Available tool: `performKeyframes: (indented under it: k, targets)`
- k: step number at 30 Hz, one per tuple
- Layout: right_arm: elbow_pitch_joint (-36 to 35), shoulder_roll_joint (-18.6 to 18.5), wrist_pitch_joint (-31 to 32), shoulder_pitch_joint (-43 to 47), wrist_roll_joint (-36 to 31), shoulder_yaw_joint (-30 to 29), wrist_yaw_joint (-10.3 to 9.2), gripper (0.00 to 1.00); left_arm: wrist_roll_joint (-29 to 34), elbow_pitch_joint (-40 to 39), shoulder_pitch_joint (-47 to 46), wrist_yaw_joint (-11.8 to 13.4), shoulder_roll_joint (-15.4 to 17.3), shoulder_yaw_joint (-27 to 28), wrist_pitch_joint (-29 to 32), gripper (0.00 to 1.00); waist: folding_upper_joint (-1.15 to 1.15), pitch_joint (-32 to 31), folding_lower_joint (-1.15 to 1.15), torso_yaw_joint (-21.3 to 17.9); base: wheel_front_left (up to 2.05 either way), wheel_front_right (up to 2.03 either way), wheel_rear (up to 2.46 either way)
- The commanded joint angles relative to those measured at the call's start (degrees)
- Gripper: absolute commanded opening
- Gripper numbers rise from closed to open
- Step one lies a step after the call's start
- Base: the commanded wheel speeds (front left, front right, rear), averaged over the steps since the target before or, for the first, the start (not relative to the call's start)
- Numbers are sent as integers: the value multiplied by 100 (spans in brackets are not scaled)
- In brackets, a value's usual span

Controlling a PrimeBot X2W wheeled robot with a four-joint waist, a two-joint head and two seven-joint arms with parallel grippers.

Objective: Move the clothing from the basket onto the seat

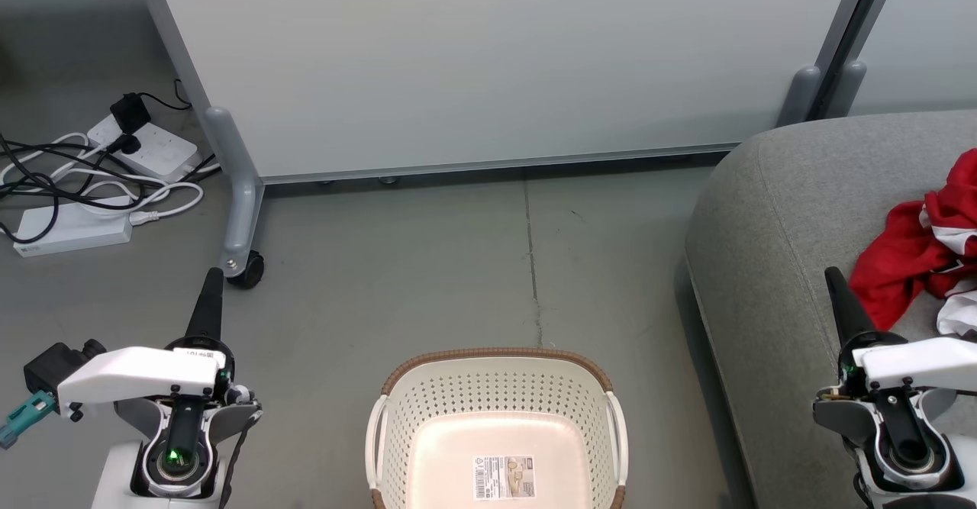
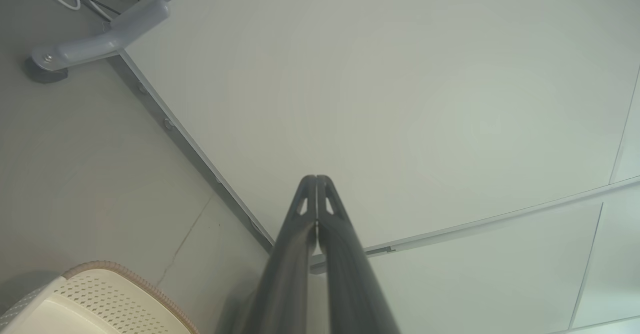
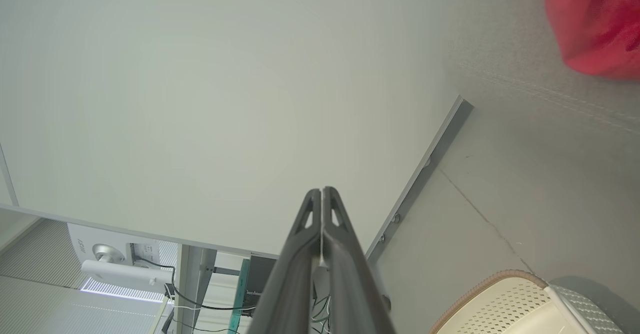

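The cream perforated basket (image 1: 496, 417) with a brown rim stands on the floor at bottom centre; only a paper label shows inside it. Red clothing (image 1: 927, 242) with white trim lies bunched on the grey seat (image 1: 771, 211) at the right. A corner of the basket (image 2: 100, 296) shows in the left wrist view, and the basket (image 3: 515, 304) and red clothing (image 3: 595, 21) show in the right wrist view. My left gripper (image 1: 211, 284) stands left of the basket, shut and holding nothing. My right gripper (image 1: 834, 280) is over the seat's front part, shut and holding nothing, just left of the clothing.
A wheeled white partition panel (image 1: 488, 59) stands behind the basket, its caster foot (image 1: 244, 265) close to my left fingertips. Power strips and tangled cables (image 1: 91, 181) lie on the floor at far left. Bare grey floor (image 1: 458, 265) stretches between basket and panel.
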Motion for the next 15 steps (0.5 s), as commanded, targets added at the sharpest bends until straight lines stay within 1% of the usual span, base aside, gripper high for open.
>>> performKeyframes:
  k: [1,15]
  targets:
    - [17,-58,34,-176,165,-36,12,0,-140,31,-196,-57,23,71,39,0,0,2,0,1,0,0,0]
    - [249,-61,77,-358,746,-109,13,0,-636,227,-397,-197,-79,229,181,0,0,16,0,3,0,0,0]
